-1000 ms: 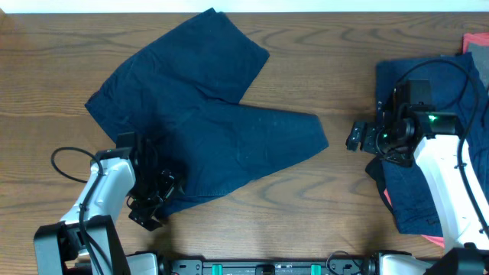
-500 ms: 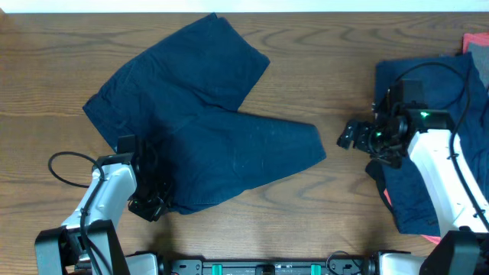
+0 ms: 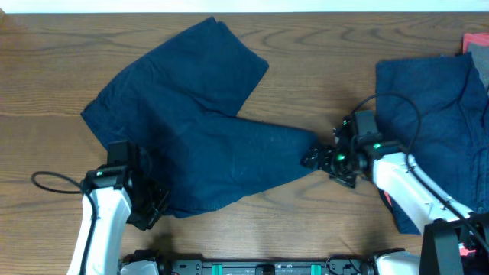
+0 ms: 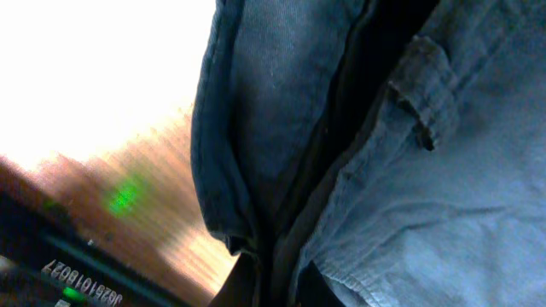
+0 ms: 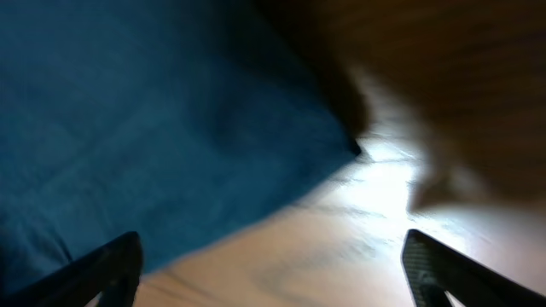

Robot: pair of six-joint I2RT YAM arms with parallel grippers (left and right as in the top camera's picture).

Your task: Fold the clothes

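Navy shorts lie spread flat on the wooden table, one leg pointing to the far edge and the other to the right. My left gripper is at their near-left waistband edge and is shut on the cloth. The left wrist view shows a fold of the shorts with a belt loop running down into the closed gripper. My right gripper is at the hem corner of the right-pointing leg. In the right wrist view it stands open, low over the table, with the navy hem just ahead.
More navy clothes lie in a pile at the right edge, partly under my right arm. A red cloth and a grey one show at the far right. The arms' base runs along the near edge.
My left gripper has closed on the waistband edge of the shorts. My right arm has swung left from the pile to the hem corner of the right leg.
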